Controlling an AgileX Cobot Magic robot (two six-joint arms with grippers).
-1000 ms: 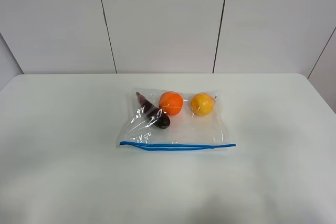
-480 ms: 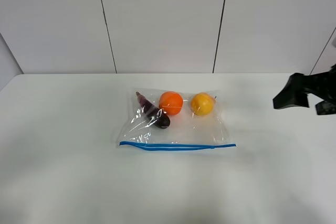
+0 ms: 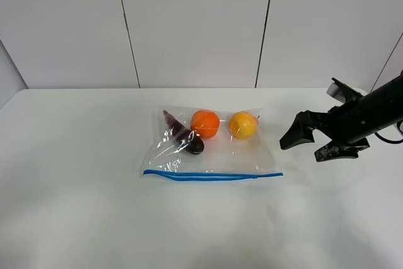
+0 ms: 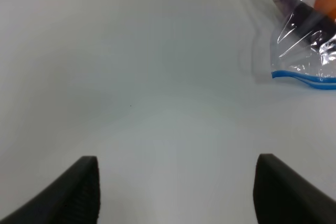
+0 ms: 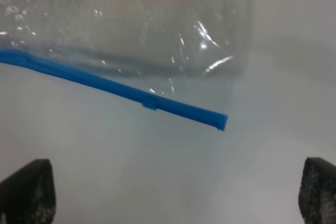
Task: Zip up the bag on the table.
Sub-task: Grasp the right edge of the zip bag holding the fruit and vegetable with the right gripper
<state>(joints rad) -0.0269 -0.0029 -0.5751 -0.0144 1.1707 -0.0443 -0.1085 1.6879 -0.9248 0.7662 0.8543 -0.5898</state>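
The clear bag (image 3: 214,149) lies flat in the middle of the white table (image 3: 75,206). Its blue zip strip (image 3: 213,175) runs along the near edge. An orange fruit (image 3: 204,123), a yellow fruit (image 3: 242,125) and a dark purple piece (image 3: 187,138) show through it. My right gripper (image 3: 306,148) is open and hovers just right of the bag, apart from it. In the right wrist view the strip's right end (image 5: 216,120) lies ahead of the open gripper (image 5: 173,198). My left gripper (image 4: 178,192) is open over bare table, with the bag's left corner (image 4: 302,35) far ahead. It is out of the exterior view.
White wall panels (image 3: 195,23) stand behind the table's far edge. The table's rounded right corner (image 3: 368,96) is behind my right arm (image 3: 371,114). Nothing but the bag lies on the tabletop.
My right arm has come in from the right edge and moved left and lower, toward the bag's right end. The bag has not moved.
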